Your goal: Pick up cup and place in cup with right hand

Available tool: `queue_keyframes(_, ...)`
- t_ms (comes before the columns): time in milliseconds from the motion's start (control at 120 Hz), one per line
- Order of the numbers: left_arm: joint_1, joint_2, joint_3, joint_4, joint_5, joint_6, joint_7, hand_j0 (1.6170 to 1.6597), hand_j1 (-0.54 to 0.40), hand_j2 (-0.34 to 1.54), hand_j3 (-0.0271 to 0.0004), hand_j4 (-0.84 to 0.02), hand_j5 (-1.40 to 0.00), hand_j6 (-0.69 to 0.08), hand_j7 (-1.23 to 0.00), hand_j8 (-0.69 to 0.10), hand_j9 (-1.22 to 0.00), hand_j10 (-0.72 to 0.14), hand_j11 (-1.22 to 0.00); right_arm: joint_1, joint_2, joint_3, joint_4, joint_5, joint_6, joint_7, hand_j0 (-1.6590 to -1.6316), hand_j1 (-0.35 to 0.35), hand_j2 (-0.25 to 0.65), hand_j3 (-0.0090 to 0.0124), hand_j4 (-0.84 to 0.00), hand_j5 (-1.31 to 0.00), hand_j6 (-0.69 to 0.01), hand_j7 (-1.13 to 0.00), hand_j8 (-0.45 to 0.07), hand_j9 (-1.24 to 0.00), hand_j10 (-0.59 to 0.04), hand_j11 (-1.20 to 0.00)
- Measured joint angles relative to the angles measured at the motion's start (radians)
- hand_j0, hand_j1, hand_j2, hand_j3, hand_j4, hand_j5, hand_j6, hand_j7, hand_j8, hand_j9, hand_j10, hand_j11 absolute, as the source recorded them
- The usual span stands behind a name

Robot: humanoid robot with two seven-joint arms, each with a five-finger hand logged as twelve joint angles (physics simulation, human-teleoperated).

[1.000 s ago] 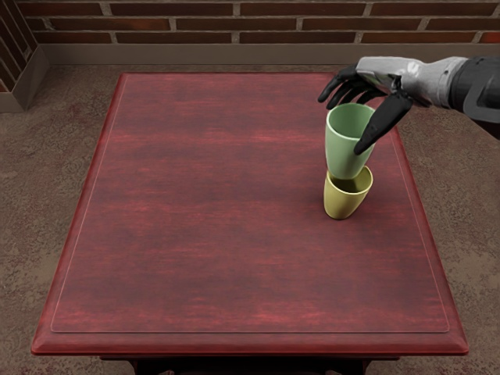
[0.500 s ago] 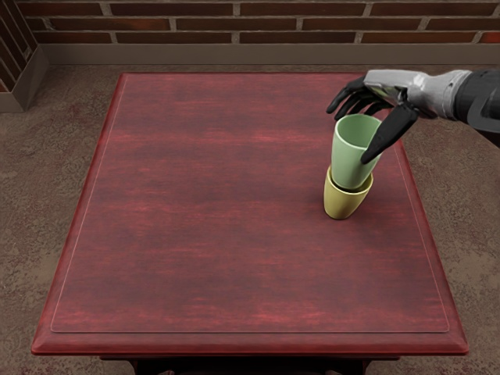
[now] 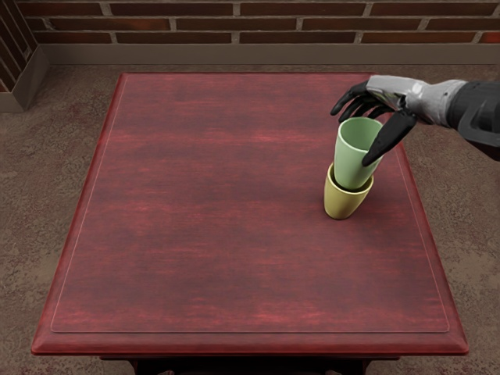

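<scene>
The red wooden bench [image 3: 195, 234] stretches from the left, and toward its right side the yellow cup [image 3: 342, 205] stands upright, in the same spot as a second ago. The green cup [image 3: 352, 162] has changed more: a second ago it hung higher and a little further left, its base overlapping the yellow rim in the view; now it has come down and across, and its lower end is hidden inside the yellow cup's mouth. Most of its body still stands above that rim, leaning slightly, so the nesting looks started, though how deep the base reaches cannot be told. Furthest right, the right hand [image 3: 402, 92] has the green cup in its grasp, thumb [image 3: 391, 137] across the near right side, fingers [image 3: 344, 104] arched beyond the far rim. It has barely shifted in the last half second, which suggests the cup is about as low as this grip takes it. What seems left is to let go gently; a thumb dragging on the wall could tip both cups.
</scene>
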Motion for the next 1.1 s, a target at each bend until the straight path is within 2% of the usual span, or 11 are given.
queue_keyframes(150,0.0,0.0,0.0,0.0,0.0,0.0,0.0,1.6581,0.349,0.0,0.0,0.0,0.0,0.0,0.0,0.0,0.0,0.0,0.0,-0.02,0.005,-0.001,-0.003,-0.007,-0.011,0.0,-1.6577,0.088,0.107,0.0,-0.423,-0.55,-0.427,-0.55,-0.315,-0.55,-0.354,-0.55)
queue_keyframes(358,0.0,0.0,0.0,0.0,0.0,0.0,0.0,1.6581,0.349,0.0,0.0,0.0,0.0,0.0,0.0,0.0,0.0,0.0,0.0,-0.038,0.037,-0.001,-0.009,-0.013,-0.021,0.0,-1.6579,0.086,0.096,0.0,-0.412,-0.54,-0.414,-0.53,-0.338,-0.53,-0.36,-0.53)
queue_keyframes(458,0.0,0.0,0.0,0.0,0.0,0.0,0.0,1.6581,0.349,0.0,0.0,0.0,0.0,0.0,0.0,0.0,0.0,0.0,0.0,-0.047,0.044,-0.001,-0.015,-0.014,-0.024,0.0,-1.6579,0.077,0.073,0.0,-0.398,-0.52,-0.399,-0.52,-0.33,-0.51,-0.355,-0.52)
queue_keyframes(575,0.0,0.0,0.0,0.0,0.0,0.0,0.0,1.6581,0.349,0.0,0.0,0.0,0.0,0.0,0.0,0.0,0.0,0.0,0.0,-0.053,0.054,-0.001,-0.025,-0.013,-0.047,0.0,-1.658,-0.096,0.04,0.0,-0.237,-0.31,-0.239,-0.31,-0.199,-0.3,-0.213,-0.31)
queue_keyframes(675,0.0,0.0,0.0,0.0,0.0,0.0,0.0,1.6581,0.349,0.0,0.0,0.0,0.0,0.0,0.0,0.0,0.0,0.0,0.0,-0.057,0.059,0.0,-0.029,-0.009,-0.056,0.0,-1.658,-0.195,0.026,0.0,-0.147,-0.19,-0.148,-0.19,-0.124,-0.19,-0.132,-0.19)
queue_keyframes(800,0.0,0.0,0.0,0.0,0.0,0.0,0.0,1.6581,0.349,0.0,0.0,0.0,0.0,0.0,0.0,0.0,0.0,0.0,0.0,-0.058,0.056,0.01,-0.033,0.038,-0.052,0.0,-1.658,-0.266,0.015,0.0,-0.081,-0.1,-0.083,-0.1,-0.069,-0.1,-0.073,-0.1)
queue_keyframes(958,0.0,0.0,0.0,0.0,0.0,0.0,0.0,1.6581,0.349,0.0,0.0,0.0,0.0,0.0,0.0,0.0,0.0,0.0,0.0,-0.057,0.044,0.049,-0.035,0.107,-0.001,0.001,-1.658,-0.312,0.008,0.0,-0.039,-0.05,-0.041,-0.05,-0.034,-0.05,-0.035,-0.05)
queue_keyframes(992,0.0,0.0,0.0,0.0,0.0,0.0,0.0,1.6581,0.349,0.0,0.0,0.0,0.0,0.0,0.0,0.0,0.0,0.0,0.0,-0.057,0.034,0.059,-0.036,0.112,0.012,0.02,-1.658,-0.317,0.007,0.0,-0.034,-0.04,-0.036,-0.04,-0.03,-0.04,-0.03,-0.04)
queue_keyframes(1025,0.0,0.0,0.0,0.0,0.0,0.0,0.0,1.6581,0.349,0.0,0.0,0.0,0.0,0.0,0.0,0.0,0.0,0.0,0.0,-0.058,0.02,0.066,-0.036,0.117,0.021,0.056,-1.658,-0.322,0.006,0.0,-0.029,-0.03,-0.031,-0.03,-0.026,-0.03,-0.026,-0.03)
queue_keyframes(1075,0.0,0.0,0.0,0.0,0.0,0.0,0.0,1.6581,0.349,0.0,0.0,0.0,0.0,0.0,0.0,0.0,0.0,0.0,0.0,-0.066,0.0,0.072,-0.036,0.13,0.039,0.138,-1.6581,-0.328,0.005,0.0,-0.023,-0.03,-0.025,-0.03,-0.021,-0.03,-0.021,-0.03)
queue_keyframes(1100,0.0,0.0,0.0,0.0,0.0,0.0,0.0,1.6581,0.349,0.0,0.0,0.0,0.0,0.0,0.0,0.0,0.0,0.0,0.0,-0.072,-0.009,0.074,-0.036,0.15,0.055,0.195,-1.6581,-0.331,0.004,0.0,-0.021,-0.02,-0.023,-0.02,-0.019,-0.02,-0.019,-0.02)
